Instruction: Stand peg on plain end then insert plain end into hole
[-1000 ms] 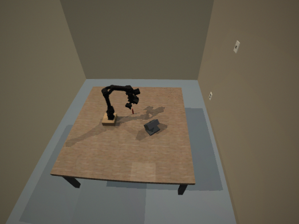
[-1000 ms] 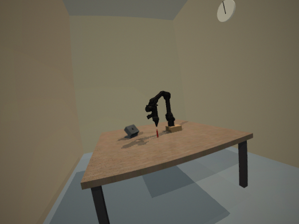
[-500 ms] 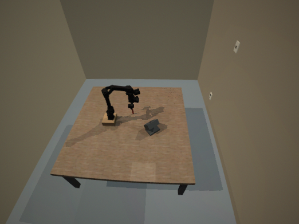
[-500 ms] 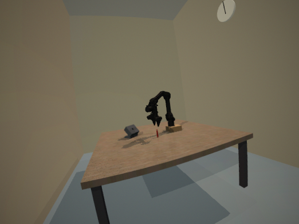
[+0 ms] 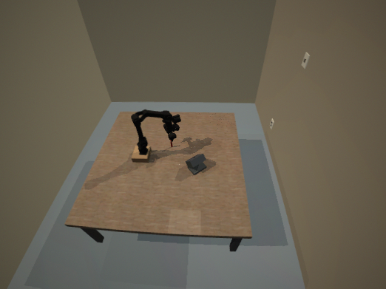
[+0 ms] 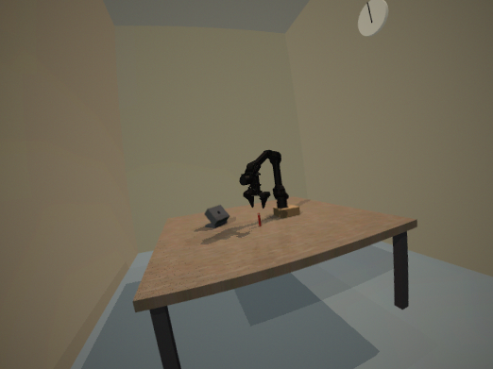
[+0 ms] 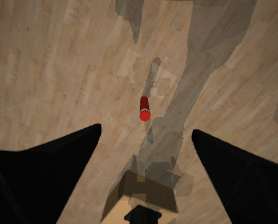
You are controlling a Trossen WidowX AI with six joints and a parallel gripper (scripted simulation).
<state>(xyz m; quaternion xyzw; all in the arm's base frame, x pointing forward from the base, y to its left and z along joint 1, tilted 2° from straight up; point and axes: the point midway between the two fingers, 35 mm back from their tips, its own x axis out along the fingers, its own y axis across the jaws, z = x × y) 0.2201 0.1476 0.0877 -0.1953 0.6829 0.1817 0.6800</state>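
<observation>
The red peg (image 5: 171,144) (image 6: 260,221) (image 7: 144,107) stands upright on the table, with its white band near the top end in the wrist view. My gripper (image 6: 258,207) (image 7: 146,130) is wide open and empty above the peg, pointing down. In the wrist view the peg shows between the two fingers from side to side and a little beyond their tips. The dark grey sloped panel (image 5: 196,161) (image 6: 213,214) stands on the table away from the peg. Its hole shows as a small dark spot in the exterior view.
The wooden table (image 5: 155,202) (image 6: 307,239) carries the arm's wooden base block (image 5: 140,157) (image 6: 289,211) (image 7: 150,187). The arm's shadow falls across the table near the peg. The panel is the other raised object on the table.
</observation>
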